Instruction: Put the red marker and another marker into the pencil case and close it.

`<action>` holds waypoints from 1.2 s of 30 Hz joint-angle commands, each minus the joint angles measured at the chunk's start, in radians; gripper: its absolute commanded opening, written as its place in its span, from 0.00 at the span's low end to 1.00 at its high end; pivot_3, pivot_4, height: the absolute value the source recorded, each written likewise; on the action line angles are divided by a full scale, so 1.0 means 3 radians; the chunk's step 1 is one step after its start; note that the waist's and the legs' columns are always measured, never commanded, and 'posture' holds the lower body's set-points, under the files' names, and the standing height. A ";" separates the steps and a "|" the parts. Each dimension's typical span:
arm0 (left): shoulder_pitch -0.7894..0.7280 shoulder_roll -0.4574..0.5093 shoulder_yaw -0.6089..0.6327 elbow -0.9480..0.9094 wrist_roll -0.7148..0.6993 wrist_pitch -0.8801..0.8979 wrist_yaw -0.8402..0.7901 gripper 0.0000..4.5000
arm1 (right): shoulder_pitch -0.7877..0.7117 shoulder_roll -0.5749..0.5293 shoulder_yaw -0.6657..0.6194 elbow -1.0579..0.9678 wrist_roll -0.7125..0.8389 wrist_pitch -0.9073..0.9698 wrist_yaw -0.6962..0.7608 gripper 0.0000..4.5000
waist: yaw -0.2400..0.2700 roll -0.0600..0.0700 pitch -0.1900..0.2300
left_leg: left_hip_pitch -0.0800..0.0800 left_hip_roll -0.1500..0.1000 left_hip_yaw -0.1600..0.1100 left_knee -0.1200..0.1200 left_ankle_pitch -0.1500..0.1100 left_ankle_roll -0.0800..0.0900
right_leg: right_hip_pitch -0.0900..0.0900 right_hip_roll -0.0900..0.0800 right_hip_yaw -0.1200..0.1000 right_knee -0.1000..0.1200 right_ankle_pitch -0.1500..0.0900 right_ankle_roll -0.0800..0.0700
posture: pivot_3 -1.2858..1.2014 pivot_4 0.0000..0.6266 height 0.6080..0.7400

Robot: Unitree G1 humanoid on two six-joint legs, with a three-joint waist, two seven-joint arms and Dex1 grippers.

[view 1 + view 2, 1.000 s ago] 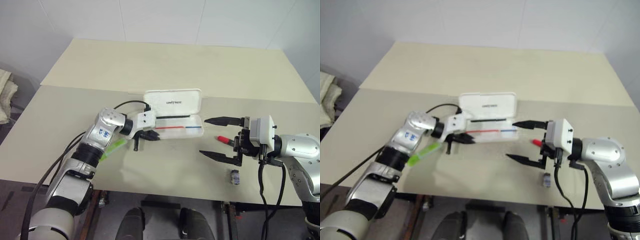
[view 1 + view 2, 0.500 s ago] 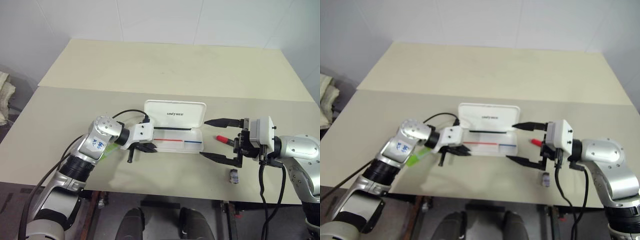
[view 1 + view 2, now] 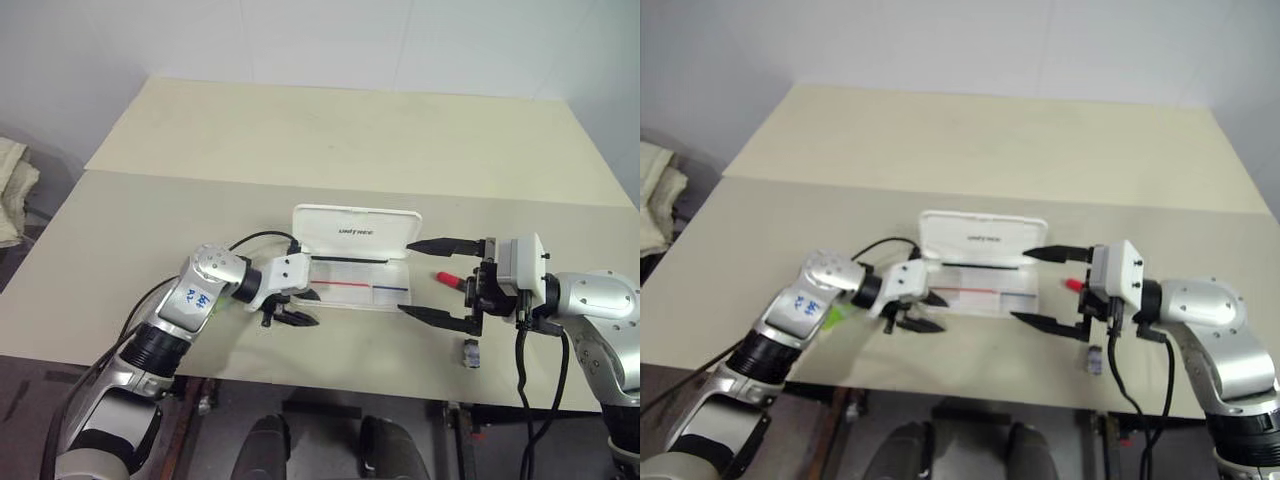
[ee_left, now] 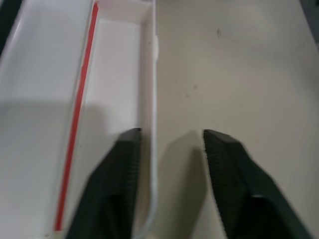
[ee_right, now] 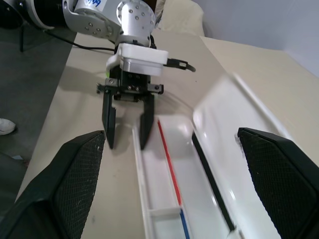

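Nearest the table's front edge, at about 5 o'clock from the pencil case [image 3: 356, 288], a small dark grey block [image 3: 468, 352] stands by itself. It isn't part of the job, and an arm sweeping low could knock it over.

At the case's 8 o'clock corner, the left gripper [image 3: 305, 308] has its fingers parted and holds nothing. In the left wrist view one finger sits inside the tray and the other outside, with the front wall between them. If the arm pulls away sideways rather than straight off, I think it will drag or tip the light case.

The green marker [image 3: 832, 314] lies at 9 o'clock, mostly hidden under the left forearm, so that arm could roll it toward the edge.

At 3 o'clock the right gripper [image 3: 406, 276] hangs with its fingers spread wide and empty. The red marker [image 3: 447, 277] lies on the table between its open fingers, close to the knuckle, and a clumsy reach could flick it away.

At 12 o'clock the lid [image 3: 356, 229] stands raised over an empty tray, and a bump could shut it early.
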 commanded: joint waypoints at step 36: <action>0.0239 0.0512 0.1223 -0.0143 -0.1460 -0.0716 -0.0561 0.99 | -0.1101 -0.0350 0.0291 0.3336 -0.1037 -0.0989 0.0967 1.00 | -0.0104 0.0000 0.0000 | 0.0004 0.0001 0.0013 -0.0007 0.0007 -0.0010 | -0.0004 0.0002 0.0012 -0.0003 0.0004 0.0003 | 0.52 0.24 1.00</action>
